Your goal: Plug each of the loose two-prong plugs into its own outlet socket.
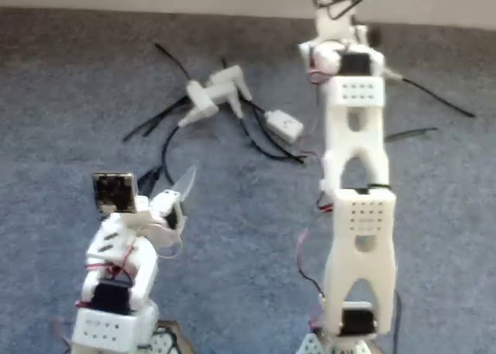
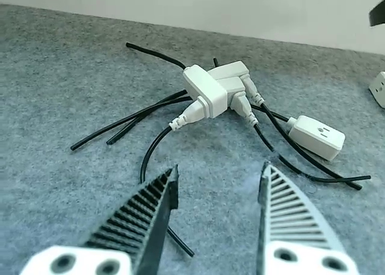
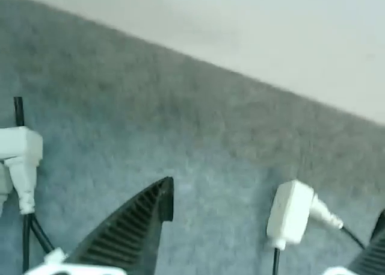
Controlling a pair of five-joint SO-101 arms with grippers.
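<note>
Left gripper [image 2: 219, 174] agape over grey felt [image 2: 54, 179], right gripper [image 3: 272, 206] agape near outlet socket [image 3: 292, 212], plug cluster [image 2: 210, 91] beyond

The left arm [image 1: 116, 280] and right arm [image 1: 356, 176] are built from white printed shells, dotted with rows of small holes [image 1: 358, 91]. Black motors [image 1: 355, 63] are set at the joints. Red and black wires [image 1: 301, 257] are looped alongside. Ribbed fingers [image 2: 144, 218] are fitted, one black, one pale.
</note>
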